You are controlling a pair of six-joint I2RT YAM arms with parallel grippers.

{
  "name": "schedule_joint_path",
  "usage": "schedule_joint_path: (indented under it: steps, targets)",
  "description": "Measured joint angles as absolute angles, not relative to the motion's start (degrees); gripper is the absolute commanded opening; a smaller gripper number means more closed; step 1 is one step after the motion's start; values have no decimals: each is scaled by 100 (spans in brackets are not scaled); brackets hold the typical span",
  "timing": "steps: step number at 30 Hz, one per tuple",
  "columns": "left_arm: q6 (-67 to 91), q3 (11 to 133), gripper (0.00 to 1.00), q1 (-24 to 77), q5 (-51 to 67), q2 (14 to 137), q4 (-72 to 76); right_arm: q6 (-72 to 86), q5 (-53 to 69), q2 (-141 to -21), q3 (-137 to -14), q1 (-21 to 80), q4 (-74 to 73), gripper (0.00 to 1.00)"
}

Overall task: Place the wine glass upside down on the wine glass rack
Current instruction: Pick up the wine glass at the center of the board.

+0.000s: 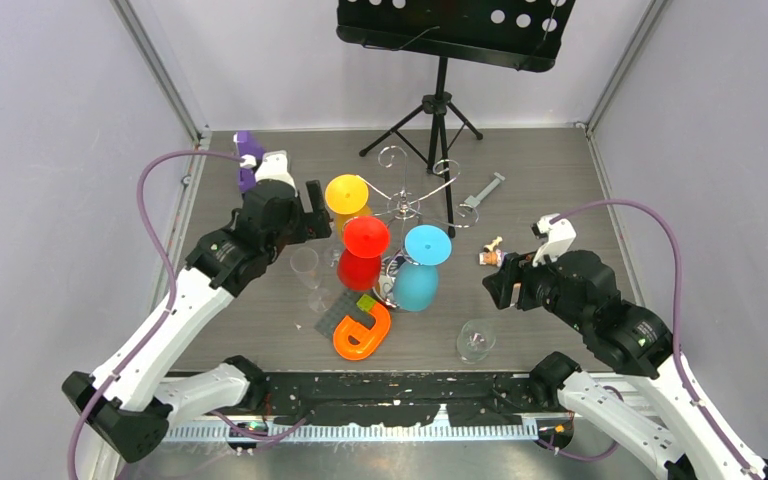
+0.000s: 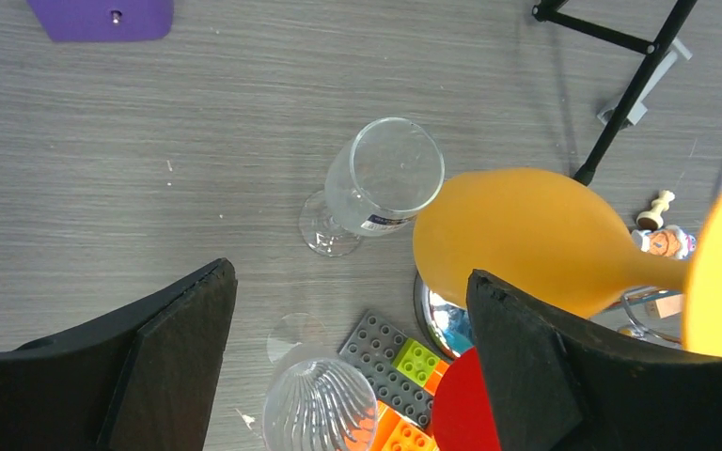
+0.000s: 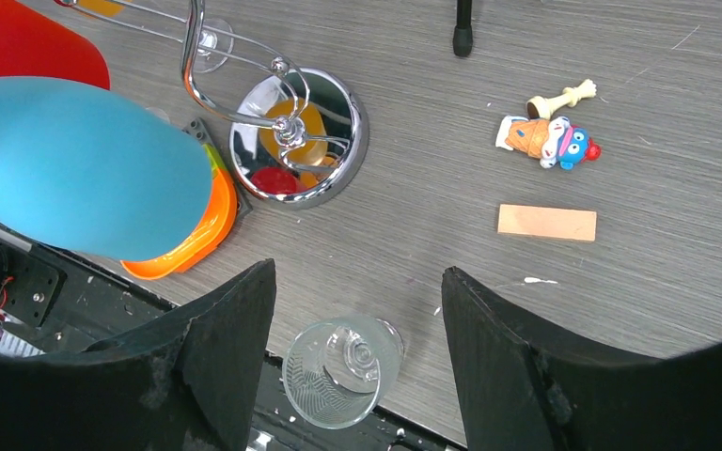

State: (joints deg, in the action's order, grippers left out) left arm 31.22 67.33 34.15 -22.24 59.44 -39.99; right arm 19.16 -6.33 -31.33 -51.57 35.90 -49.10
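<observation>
**A:** Where is everything?

**B:** The rack point(image 1: 403, 205) stands mid-worktop point(image 1: 560, 180). A yellow glass point(image 1: 346, 193), a red glass point(image 1: 366, 238) and a blue glass point(image 1: 427, 245) hang on it bowl-down. One wine glass point(image 1: 476, 340) stands on the worktop near the right arm, and two clear glasses stand near the left.

**A:** And the fingers?

**B:** The left fingers point(image 2: 179, 357) are wide and empty, just beside the yellow glass. The right fingers point(image 3: 216, 357) are apart and empty, higher than the wine glass but not over it and not touching it.

**A:** So the step is a pick-up?

**B:** I'd judge so. Come over the glass, then down and close gently, low on the bowl or on the stem, because thin glass slips and cracks. Lift clear before turning it over. Then slide the foot into one of the free curls on the far side, staying well apart from the blue glass so nothing swings.
</observation>
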Motion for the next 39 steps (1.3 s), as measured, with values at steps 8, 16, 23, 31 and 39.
schedule_joint_path:
  steps: [8,16,23,31,39]
  targets:
    - [3105,6733,82,3118,-2010,6298,-3846,1822,-631,-3135,-5113,3590,-4936,71]
    - [3105,6733,69,2834,-1800,6560,-3557,1726,-633,-3140,-5098,3590,-4941,72]
    - [3059,6737,61,2773,-1640,7032,-3509,1660,-633,-3140,-5087,3590,-4941,72]
    - [2864,7039,54,2724,-1625,7397,-3487,1640,-604,-3153,-5083,3590,-4967,72]
    - [2700,7205,48,2714,-1625,7642,-3522,1638,-530,-3181,-5083,3590,-4982,72]
